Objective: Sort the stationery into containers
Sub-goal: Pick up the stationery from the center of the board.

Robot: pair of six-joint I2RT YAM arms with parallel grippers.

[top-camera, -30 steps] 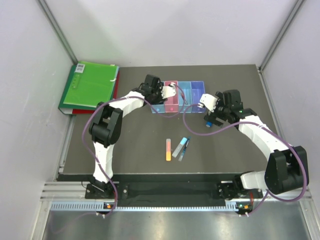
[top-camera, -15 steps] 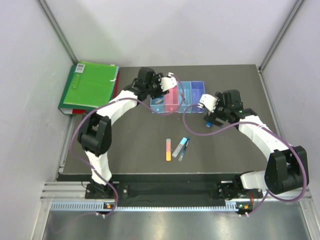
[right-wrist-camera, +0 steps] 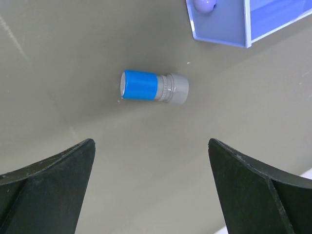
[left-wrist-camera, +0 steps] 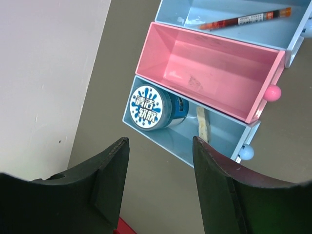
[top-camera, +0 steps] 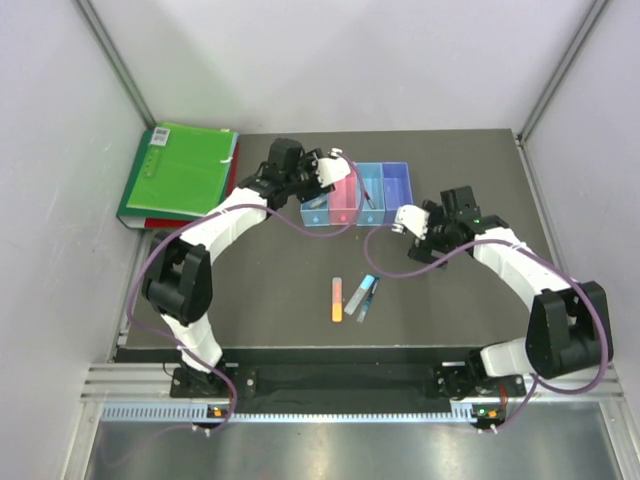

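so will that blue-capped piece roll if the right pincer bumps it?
Probably: the blue-capped piece is a cylinder lying on its side, so a bump may roll it. Looks rigid and light. The smooth cap might slip in the right pincer.

left gripper (top-camera: 326, 168) hovers over the bins (top-camera: 397, 186)

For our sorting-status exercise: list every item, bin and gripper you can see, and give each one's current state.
tub of cleaning gel: lying in the end light blue bin.
red pen: lying in the second light blue bin.
pink bin: empty.
blue-capped piece: on its side on the table, loose.
orange-pink stick: flat on table.
grey stick: flat on table.
blue pen: flat on table.
left gripper: open, empty.
right gripper: open, empty.
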